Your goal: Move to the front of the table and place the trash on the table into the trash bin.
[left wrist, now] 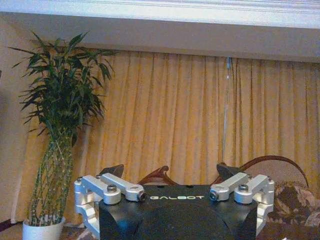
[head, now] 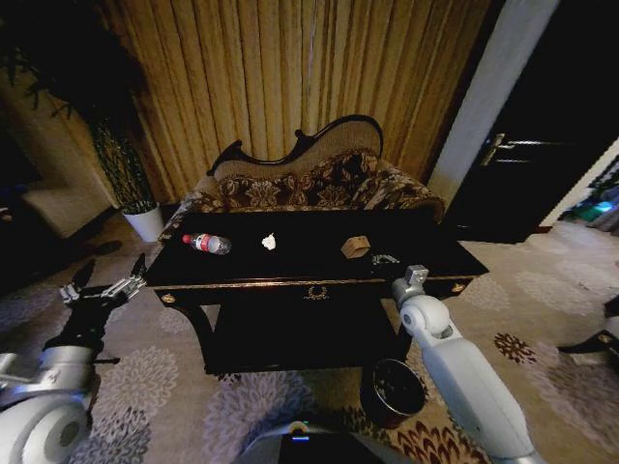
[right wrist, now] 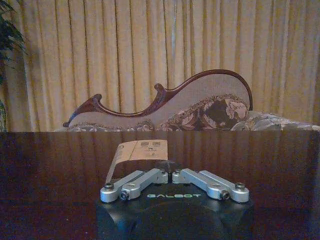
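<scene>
The black table [head: 290,263] with gold trim stands in front of me. On its top lie a clear bottle [head: 208,243] with a red cap at the left, a white paper wad [head: 269,242] in the middle and a small tan box [head: 355,247] to the right. My right gripper [head: 384,259] is low over the table's front right, just short of the tan box [right wrist: 142,150], and is shut [right wrist: 167,166] with nothing in it. My left gripper [head: 109,275] hangs open [left wrist: 170,172] off the table's left end. The dark round trash bin [head: 394,391] stands on the carpet below the table's front right.
A patterned curved-back sofa [head: 309,179] sits right behind the table, with gold curtains [left wrist: 200,120] beyond it. A tall plant in a white pot [head: 147,222] stands at the back left. A dark door [head: 522,164] is at the right. Patterned carpet lies open on both sides.
</scene>
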You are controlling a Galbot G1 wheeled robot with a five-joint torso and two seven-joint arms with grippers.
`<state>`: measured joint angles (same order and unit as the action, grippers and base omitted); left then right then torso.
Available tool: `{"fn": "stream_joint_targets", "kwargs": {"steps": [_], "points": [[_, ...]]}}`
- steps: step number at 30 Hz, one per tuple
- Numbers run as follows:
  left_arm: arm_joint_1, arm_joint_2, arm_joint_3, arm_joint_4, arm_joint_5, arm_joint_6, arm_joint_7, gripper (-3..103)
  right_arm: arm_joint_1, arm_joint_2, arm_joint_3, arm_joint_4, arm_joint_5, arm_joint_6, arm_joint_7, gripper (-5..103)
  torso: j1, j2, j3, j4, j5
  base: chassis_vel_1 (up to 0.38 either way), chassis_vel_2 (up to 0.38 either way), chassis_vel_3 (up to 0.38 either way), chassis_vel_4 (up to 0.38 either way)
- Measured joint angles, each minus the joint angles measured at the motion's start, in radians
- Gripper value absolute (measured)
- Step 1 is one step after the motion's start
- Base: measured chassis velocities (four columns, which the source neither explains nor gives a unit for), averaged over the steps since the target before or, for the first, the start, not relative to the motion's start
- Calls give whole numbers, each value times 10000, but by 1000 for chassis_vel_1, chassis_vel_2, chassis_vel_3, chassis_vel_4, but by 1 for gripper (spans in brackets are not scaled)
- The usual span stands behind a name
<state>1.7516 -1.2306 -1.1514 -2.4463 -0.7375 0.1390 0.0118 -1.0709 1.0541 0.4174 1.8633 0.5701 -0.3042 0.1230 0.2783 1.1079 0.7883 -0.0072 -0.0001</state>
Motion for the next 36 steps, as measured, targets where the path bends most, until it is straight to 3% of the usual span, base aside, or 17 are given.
{"fn": "stream_joint_targets", "kwargs": {"steps": [15, 36], "points": [[-9, 34, -38, 41, -42, -3, 7, 100, -22, -41, 305, 270, 622, 491, 14, 0, 0, 0, 0, 1, 0, 0, 0, 0, 0], [12, 110, -75, -12, -75, -4, 6, 100, 43, -255, 864, 730, 1086, 535, 296, 0, 0, 0, 0, 1, 1, 0, 0, 0, 0]]}}
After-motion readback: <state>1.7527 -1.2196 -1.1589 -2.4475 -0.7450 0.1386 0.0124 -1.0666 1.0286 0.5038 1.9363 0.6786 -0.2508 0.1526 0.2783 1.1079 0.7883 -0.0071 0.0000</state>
